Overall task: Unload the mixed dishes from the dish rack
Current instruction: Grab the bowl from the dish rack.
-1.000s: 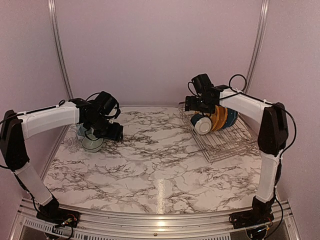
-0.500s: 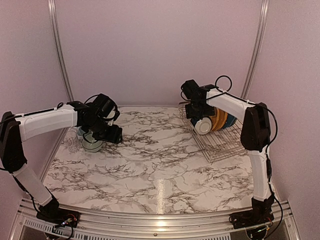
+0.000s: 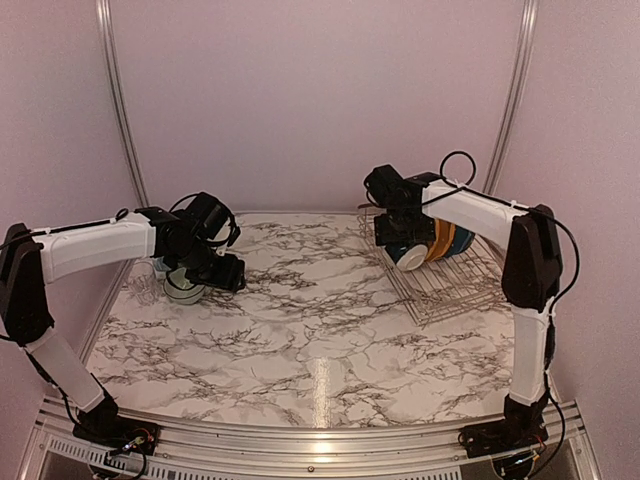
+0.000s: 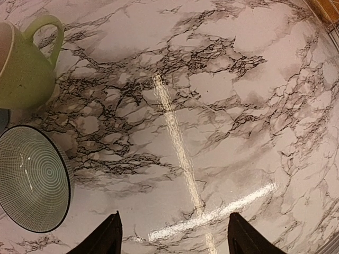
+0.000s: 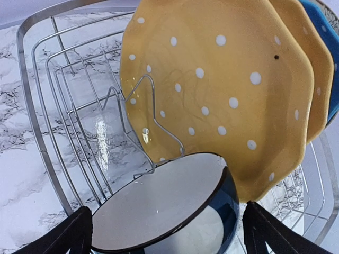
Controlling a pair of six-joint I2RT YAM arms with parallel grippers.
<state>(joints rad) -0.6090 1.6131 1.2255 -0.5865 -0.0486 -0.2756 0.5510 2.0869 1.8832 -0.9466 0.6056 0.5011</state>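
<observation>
The dish rack (image 3: 455, 285) stands at the back right. It holds two mustard-yellow dotted plates (image 5: 222, 90) and a blue plate (image 5: 332, 63) on edge. A bowl (image 5: 164, 211), white inside and dark blue outside, lies tilted in front of them, also in the top view (image 3: 410, 257). My right gripper (image 5: 169, 241) is open, one finger on each side of the bowl's rim, not closed on it. My left gripper (image 4: 175, 243) is open and empty over bare marble. A pale-green mug (image 4: 21, 69) and a ring-patterned bowl (image 4: 32, 180) stand left of it.
The rack's wire dividers (image 5: 153, 127) rise just behind the bowl, and its rim (image 5: 32, 121) curves round the left. A clear glass (image 3: 140, 287) stands at the table's left edge beside the unloaded bowl (image 3: 183, 290). Pink walls enclose the table.
My right gripper has come down and toward the front from above the rack's left end, onto the bowl. My left gripper has shifted slightly beside the unloaded bowl.
</observation>
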